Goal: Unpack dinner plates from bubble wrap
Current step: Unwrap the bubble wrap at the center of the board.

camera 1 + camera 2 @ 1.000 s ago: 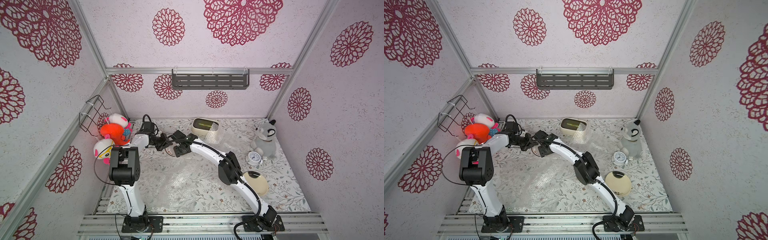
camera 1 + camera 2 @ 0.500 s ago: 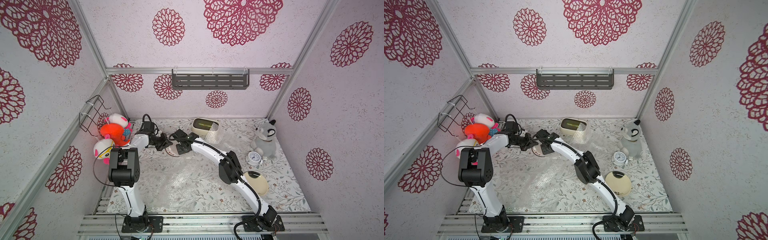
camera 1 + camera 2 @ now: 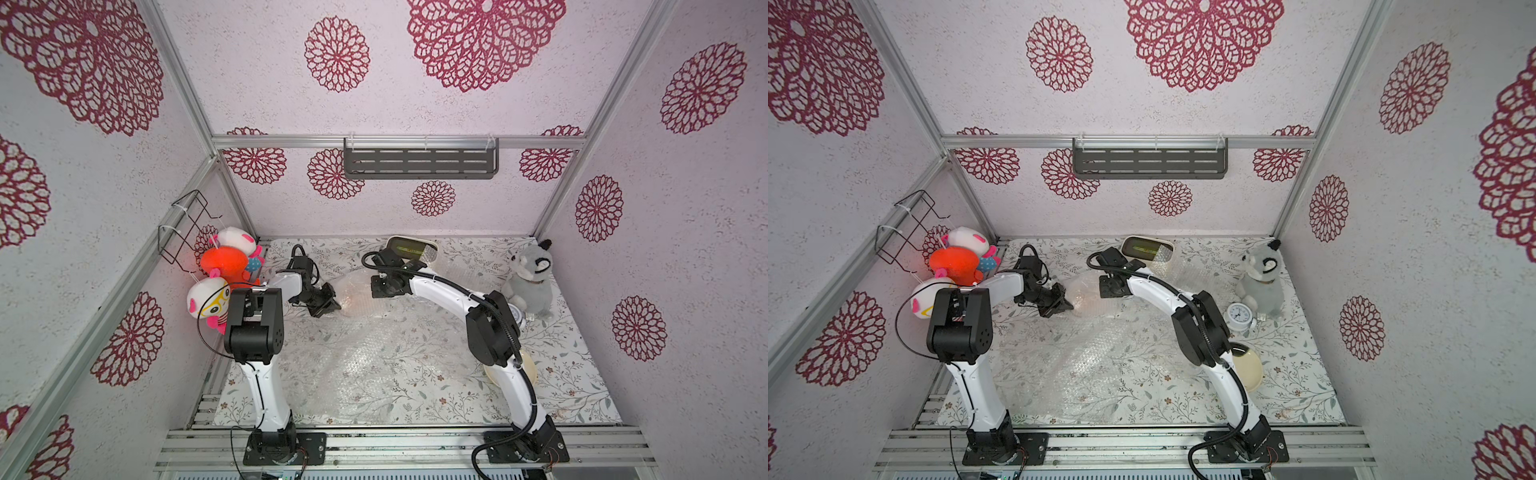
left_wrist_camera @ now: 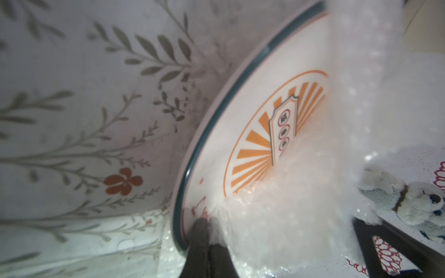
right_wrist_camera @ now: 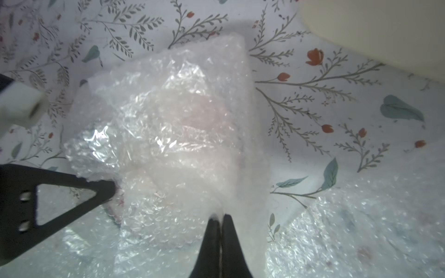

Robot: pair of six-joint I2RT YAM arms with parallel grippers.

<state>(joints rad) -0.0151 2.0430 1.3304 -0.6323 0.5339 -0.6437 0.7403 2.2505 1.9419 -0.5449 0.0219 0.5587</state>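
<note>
Toward the far edge of the counter [image 3: 582, 386], left fingers [image 4: 201, 238] pinch the rim of the half-bared sunburst plate [image 4: 252, 134] — right fingers [image 5: 231, 240] clamp its bubble wrap [image 5: 173, 125]; a cream plate [image 3: 1248, 365] already lies bare near the right edge.

The sunburst plate [image 4: 252, 134] was white, with orange rays and a dark teal rim. The bubble wrap [image 5: 173, 125] looked clear to whitish. The tablecloth [image 4: 72, 96] bore grey-green sprigs and rust-red flowers. The other plate [image 3: 1252, 370] was cream. The walls [image 3: 415, 104] showed crimson medallions.
</note>
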